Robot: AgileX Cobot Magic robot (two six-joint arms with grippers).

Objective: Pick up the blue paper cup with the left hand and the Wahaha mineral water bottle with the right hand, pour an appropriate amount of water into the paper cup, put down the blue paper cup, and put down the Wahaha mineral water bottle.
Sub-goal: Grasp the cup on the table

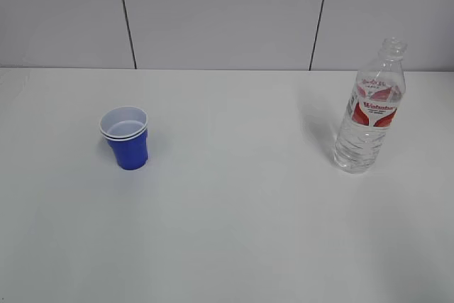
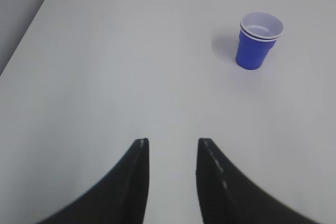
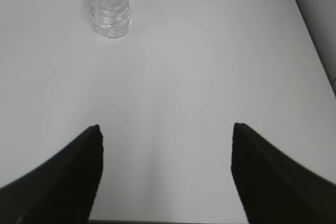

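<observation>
The blue paper cup [image 1: 127,140] stands upright on the left of the white table, white inside with a double rim. In the left wrist view the cup [image 2: 256,43] is far ahead and to the right of my left gripper [image 2: 172,142], which is open and empty. The Wahaha mineral water bottle [image 1: 370,111] stands upright on the right, uncapped, with clear water inside. In the right wrist view only its lower part [image 3: 107,3] shows, far ahead and left of my right gripper [image 3: 166,128], which is wide open and empty. Neither gripper shows in the exterior view.
The white table [image 1: 234,225] reaches back to a grey panelled wall [image 1: 220,12]. Its left edge [image 2: 26,40] shows in the left wrist view and its right edge [image 3: 312,40] in the right wrist view.
</observation>
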